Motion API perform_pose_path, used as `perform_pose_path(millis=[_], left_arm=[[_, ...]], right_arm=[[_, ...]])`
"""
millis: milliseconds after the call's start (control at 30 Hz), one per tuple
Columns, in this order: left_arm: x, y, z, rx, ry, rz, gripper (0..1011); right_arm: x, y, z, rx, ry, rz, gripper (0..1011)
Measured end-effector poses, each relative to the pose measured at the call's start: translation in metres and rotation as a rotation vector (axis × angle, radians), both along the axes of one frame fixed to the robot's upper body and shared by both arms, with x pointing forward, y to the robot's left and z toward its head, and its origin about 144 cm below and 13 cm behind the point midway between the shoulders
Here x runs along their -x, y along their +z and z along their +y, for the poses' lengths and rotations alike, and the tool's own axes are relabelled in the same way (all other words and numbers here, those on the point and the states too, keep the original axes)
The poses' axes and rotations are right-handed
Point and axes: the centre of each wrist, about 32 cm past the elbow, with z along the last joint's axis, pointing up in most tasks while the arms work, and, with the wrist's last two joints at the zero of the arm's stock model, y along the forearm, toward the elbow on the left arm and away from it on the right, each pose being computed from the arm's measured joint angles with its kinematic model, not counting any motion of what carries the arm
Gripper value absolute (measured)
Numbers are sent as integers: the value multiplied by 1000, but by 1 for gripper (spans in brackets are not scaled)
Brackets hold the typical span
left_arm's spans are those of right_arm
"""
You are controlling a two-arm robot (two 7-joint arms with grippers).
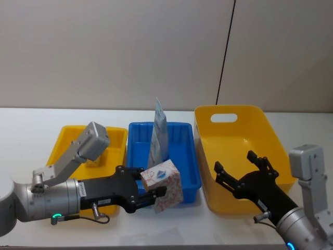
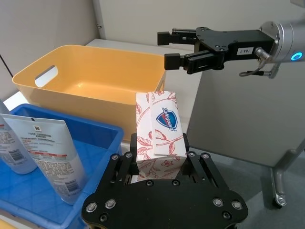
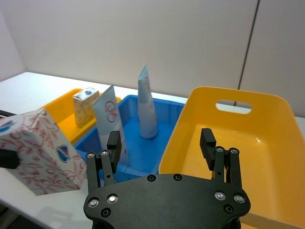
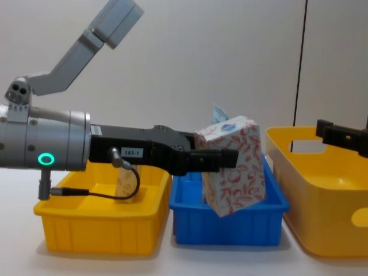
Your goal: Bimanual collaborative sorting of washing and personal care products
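Note:
My left gripper (image 1: 149, 184) is shut on the white carton (image 1: 164, 183) with red leaf print and a blue mark, holding it tilted over the front right corner of the blue bin (image 1: 183, 136). The carton (image 2: 159, 131) also shows in the chest view (image 4: 233, 167). Inside the blue bin a pale-blue tube (image 1: 158, 115) stands upright, with a second pale-blue tube (image 1: 157, 145) leaning in front of it. A small beige-yellow packet (image 3: 85, 106) stands in the small yellow bin (image 1: 117, 136). My right gripper (image 1: 237, 163) hangs open and empty over the large yellow bin (image 1: 271, 136).
The three bins stand side by side on the white table (image 1: 26, 130): small yellow at the left, blue in the middle, large yellow with a handle slot (image 1: 223, 118) at the right. A grey wall rises close behind them.

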Motion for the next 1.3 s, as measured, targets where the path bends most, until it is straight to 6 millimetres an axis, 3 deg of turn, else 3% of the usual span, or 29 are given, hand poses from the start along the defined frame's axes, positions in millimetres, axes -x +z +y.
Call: perform_pose_path(millis=[900, 1300], left_arm=[[-1, -1, -1, -3, -15, -3, 413], [-1, -1, -1, -3, -16, -3, 413]], right_arm=[[-13, 39, -62, 33, 385, 158, 1000], [-13, 46, -79, 82, 494, 191, 1000]])
